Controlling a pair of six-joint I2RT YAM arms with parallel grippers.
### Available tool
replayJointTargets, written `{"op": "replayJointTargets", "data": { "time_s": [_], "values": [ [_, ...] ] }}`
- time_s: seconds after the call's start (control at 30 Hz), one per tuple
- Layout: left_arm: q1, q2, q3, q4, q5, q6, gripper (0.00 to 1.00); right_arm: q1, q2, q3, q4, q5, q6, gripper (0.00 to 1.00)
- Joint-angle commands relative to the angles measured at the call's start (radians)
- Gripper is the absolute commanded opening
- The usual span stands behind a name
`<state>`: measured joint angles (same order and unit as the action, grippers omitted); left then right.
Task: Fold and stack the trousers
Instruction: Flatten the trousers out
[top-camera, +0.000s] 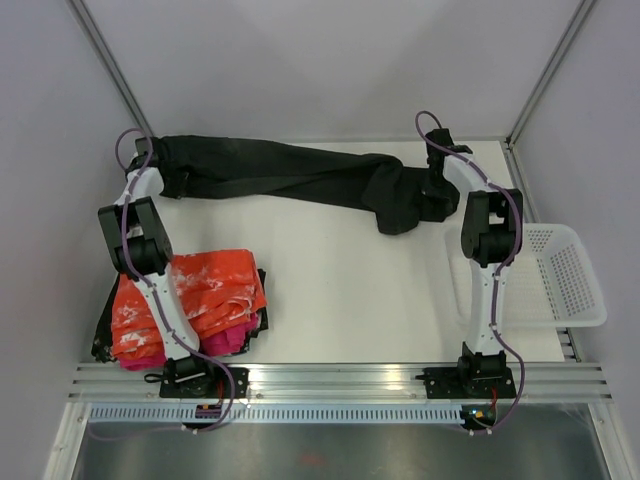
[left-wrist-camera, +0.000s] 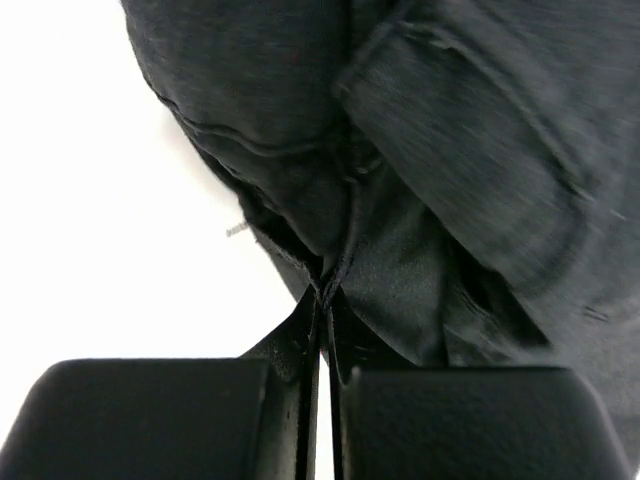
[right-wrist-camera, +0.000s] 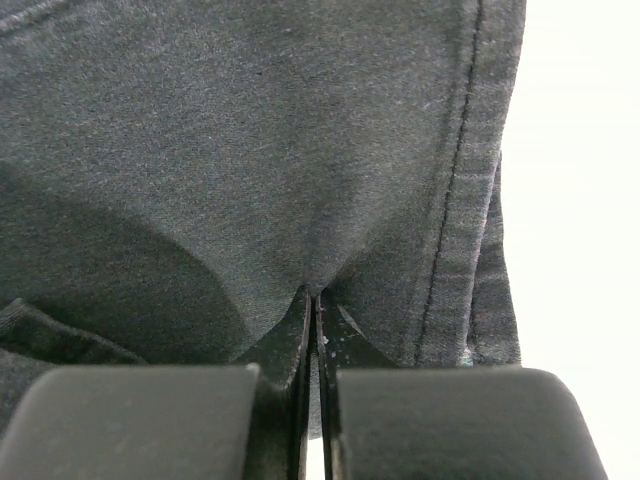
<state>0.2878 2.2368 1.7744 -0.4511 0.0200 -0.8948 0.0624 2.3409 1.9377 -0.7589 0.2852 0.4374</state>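
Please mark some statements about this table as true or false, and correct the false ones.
1. The left fingers pinch the trousers. True.
2. The right fingers are open. False: they are shut on the trousers.
3. The trousers are folded small. False: they stretch long across the far side of the table.
4. The orange garment lies on a pink garment. True.
5. The basket stands beside the right arm. True.

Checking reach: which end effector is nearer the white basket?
Right. The right end effector grips the trousers near the basket's far corner; the left end effector grips their other end, across the table.
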Motion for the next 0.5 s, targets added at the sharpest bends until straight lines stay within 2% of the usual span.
{"op": "replayJointTargets", "data": {
  "time_s": [0.0,0.13,0.3,0.33,0.37,0.4,0.43,0.47],
  "values": [
    [0.014,-0.213,-0.045,-0.11,-0.129,0.06,0.02,-0.032,-0.072,-0.072,-0.134,0.106,-0.084,0.0],
    [0.013,-0.356,-0.199,-0.173,-0.135,0.031,0.02,-0.033,-0.136,-0.169,-0.16,0.115,-0.132,0.0],
    [0.013,-0.462,-0.317,-0.183,-0.079,0.027,0.02,-0.035,-0.172,-0.194,-0.186,0.121,-0.186,0.02],
    [0.013,-0.462,-0.337,-0.172,-0.059,0.036,0.08,-0.035,-0.172,-0.166,-0.189,0.112,-0.187,0.11],
    [0.013,-0.459,-0.337,-0.166,-0.033,0.054,0.17,-0.035,-0.175,-0.145,-0.191,0.067,-0.192,0.3],
    [0.013,-0.45,-0.333,-0.163,0.004,0.06,0.27,-0.035,-0.176,-0.116,-0.194,0.036,-0.201,0.41],
    [0.01,-0.445,-0.32,-0.164,0.017,0.069,0.53,-0.035,-0.175,-0.042,-0.204,0.008,-0.201,0.52],
    [0.01,-0.439,-0.307,-0.172,0.033,0.082,0.67,-0.035,-0.175,-0.001,-0.209,-0.016,-0.2,0.72]
  ]
}}
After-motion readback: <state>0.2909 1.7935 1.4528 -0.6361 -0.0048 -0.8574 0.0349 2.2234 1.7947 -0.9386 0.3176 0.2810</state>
